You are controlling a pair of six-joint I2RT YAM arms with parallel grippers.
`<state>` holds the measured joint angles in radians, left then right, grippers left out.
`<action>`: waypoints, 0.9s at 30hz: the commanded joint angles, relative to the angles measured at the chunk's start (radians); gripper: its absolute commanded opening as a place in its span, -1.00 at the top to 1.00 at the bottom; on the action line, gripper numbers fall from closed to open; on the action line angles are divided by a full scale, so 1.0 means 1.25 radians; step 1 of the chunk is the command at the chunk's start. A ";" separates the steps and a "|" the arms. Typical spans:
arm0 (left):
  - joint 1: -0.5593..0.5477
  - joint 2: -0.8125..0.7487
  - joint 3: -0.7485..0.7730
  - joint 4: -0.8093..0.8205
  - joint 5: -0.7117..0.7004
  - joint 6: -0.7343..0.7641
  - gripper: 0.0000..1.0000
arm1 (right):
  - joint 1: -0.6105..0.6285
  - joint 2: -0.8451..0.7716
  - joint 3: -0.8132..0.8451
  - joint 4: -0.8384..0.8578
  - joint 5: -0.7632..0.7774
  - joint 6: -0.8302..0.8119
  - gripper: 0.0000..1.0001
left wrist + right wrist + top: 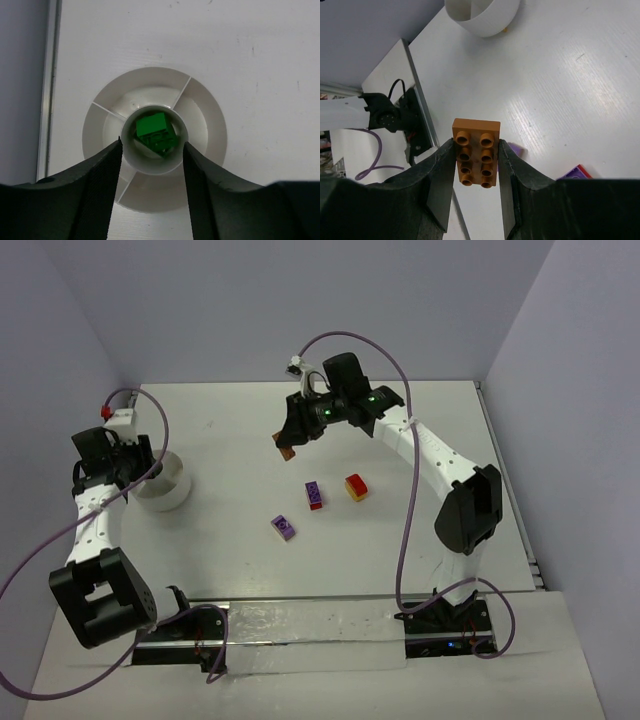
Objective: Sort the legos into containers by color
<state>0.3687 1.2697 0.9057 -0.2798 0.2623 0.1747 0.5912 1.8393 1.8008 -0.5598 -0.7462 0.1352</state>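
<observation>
On the left, the left tool [152,146] hangs over the white tub [210,120], its 2 fingers [107,170] spread wide apart and gripping nothing. The wrist view looks straight down between them. The tub sits near the left edge of the surface [240,430]. It has a small round cup at its middle and thin walls running out from that cup to the rim. A green brick [154,129] lies tilted inside the middle cup.

Further right, towards the middle of the surface, 3 bricks lie loose. A purple brick [284,528] is the nearest of them. Just beyond it and to its right lies a purple-and-red brick [314,495]. A red-and-yellow brick [356,487] sits just right of that one, apart from it.

Farther back, the right arm reaches in from the right. The right tool [476,145] is pinching an orange brick [476,165] by its 2 long sides. The brick's 8 studs, in 2 rows of 4, face the wrist camera. The brick looks to be held off the surface, far of the loose bricks and well right of the tub.
</observation>
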 commanded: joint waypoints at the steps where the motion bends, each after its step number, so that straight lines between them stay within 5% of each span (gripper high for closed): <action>1: 0.007 -0.034 0.054 0.015 0.087 -0.009 -0.25 | 0.009 0.013 0.032 0.040 -0.088 0.017 1.00; 3: 0.007 -0.074 0.075 0.007 0.193 0.000 -0.45 | 0.012 0.021 0.029 0.057 -0.125 0.037 1.00; 7: 0.007 -0.115 0.133 -0.071 0.404 0.070 -0.45 | 0.011 0.037 0.022 0.099 -0.229 0.083 1.00; 8: 0.007 -0.127 0.154 -0.127 0.540 0.143 -0.45 | 0.011 0.043 0.016 0.126 -0.282 0.110 1.00; 12: -0.019 -0.135 0.223 -0.404 0.829 0.329 -0.46 | 0.018 0.043 -0.076 0.419 -0.479 0.369 1.00; 16: -0.093 -0.105 0.273 -0.713 0.881 0.615 -0.43 | 0.033 0.042 -0.229 1.099 -0.555 0.901 1.00; 18: -0.113 -0.099 0.277 -0.774 0.902 0.723 -0.42 | 0.047 0.109 -0.217 1.509 -0.566 1.266 1.00; 20: -0.119 -0.106 0.277 -0.829 0.916 0.798 -0.42 | 0.056 0.175 -0.174 1.738 -0.569 1.487 1.00; 27: -0.186 -0.130 0.284 -0.854 0.915 0.830 -0.44 | 0.123 0.204 -0.197 1.840 -0.607 1.558 1.00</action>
<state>0.1667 1.1328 1.2254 -1.2562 1.3340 1.0992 0.6974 2.1256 1.5495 1.1386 -1.4488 1.8345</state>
